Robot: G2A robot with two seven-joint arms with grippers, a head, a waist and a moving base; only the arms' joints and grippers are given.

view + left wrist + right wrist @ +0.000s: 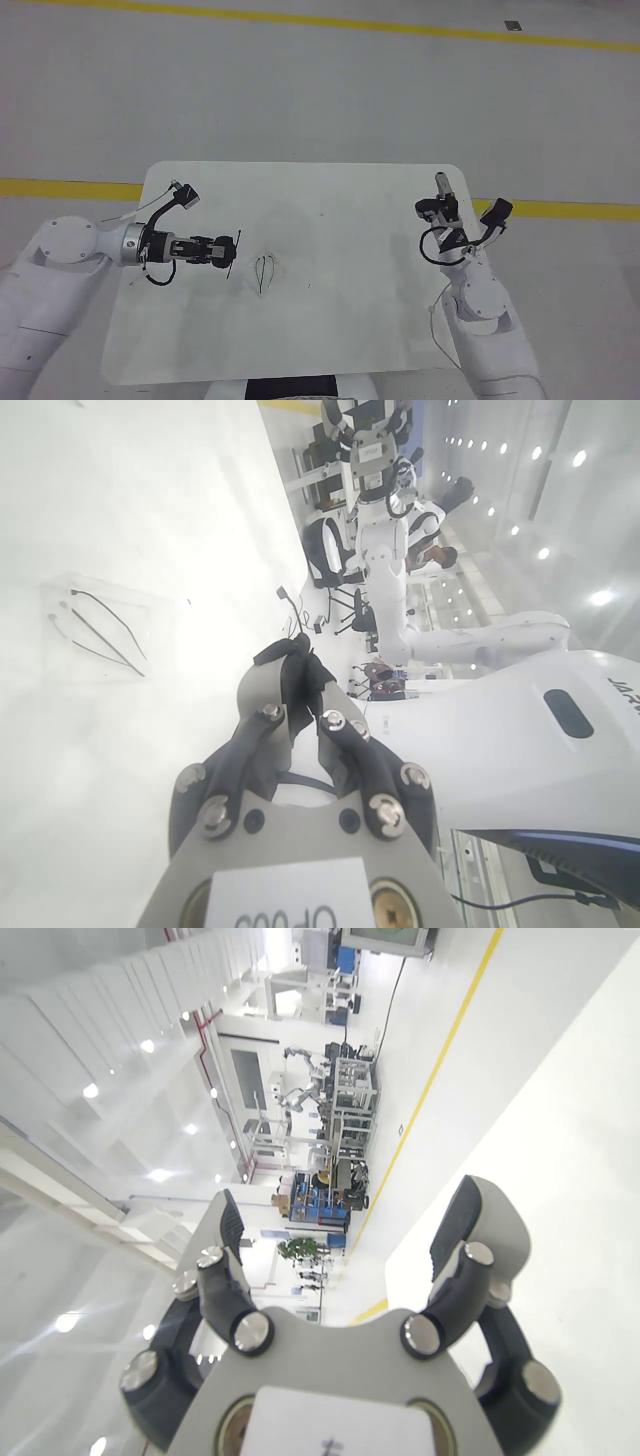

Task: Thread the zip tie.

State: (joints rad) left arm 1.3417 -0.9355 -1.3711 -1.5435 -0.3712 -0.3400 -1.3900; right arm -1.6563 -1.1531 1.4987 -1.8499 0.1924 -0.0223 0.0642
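Observation:
My left gripper (pixel 228 250) (pixel 299 650) hovers over the left part of the white table (pixel 350 200). It is shut on a thin black zip tie (pixel 234 256) (pixel 291 610), which sticks out past the fingertips on both sides. Just to its right, loose black zip ties (pixel 265 272) (pixel 102 632) lie on the tabletop, on what looks like a clear sheet (pixel 155 602). My right gripper (pixel 441 183) (pixel 345 1218) is raised near the table's right edge, far from the ties. It is open with nothing between its fingers and faces out toward the room.
The white table has rounded corners; its front edge (pixel 250 378) lies close to me. A yellow floor line (pixel 60 188) runs behind the table. Bare tabletop stretches between the loose ties and my right arm.

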